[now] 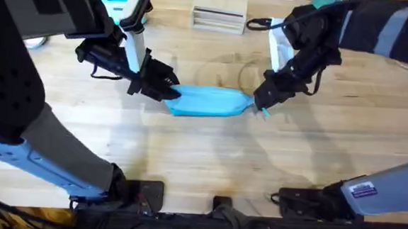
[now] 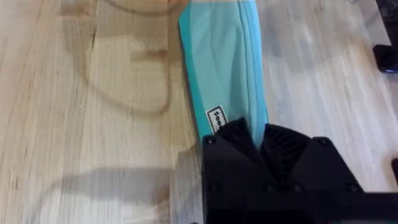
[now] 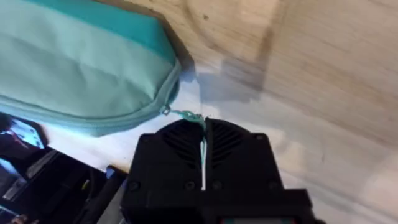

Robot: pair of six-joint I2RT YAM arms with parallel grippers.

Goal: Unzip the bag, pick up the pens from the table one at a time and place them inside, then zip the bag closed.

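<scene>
Robot lab: wooden table [image 1: 201, 164], two arms

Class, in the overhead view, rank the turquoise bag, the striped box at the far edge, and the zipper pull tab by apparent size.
1. Bag: largest.
2. Striped box: clearly smaller.
3. Pull tab: smallest, at the right claw.

Overhead looks down across the table [image 1: 201, 164]; both wrist views sit close over the bag [image 1: 208, 100]

Bag label: a small white tag [image 2: 216, 118] on the bag [image 2: 224, 62] beside the left tool [image 2: 261, 146]; its dark letters start "Soo", the rest hidden.
</scene>
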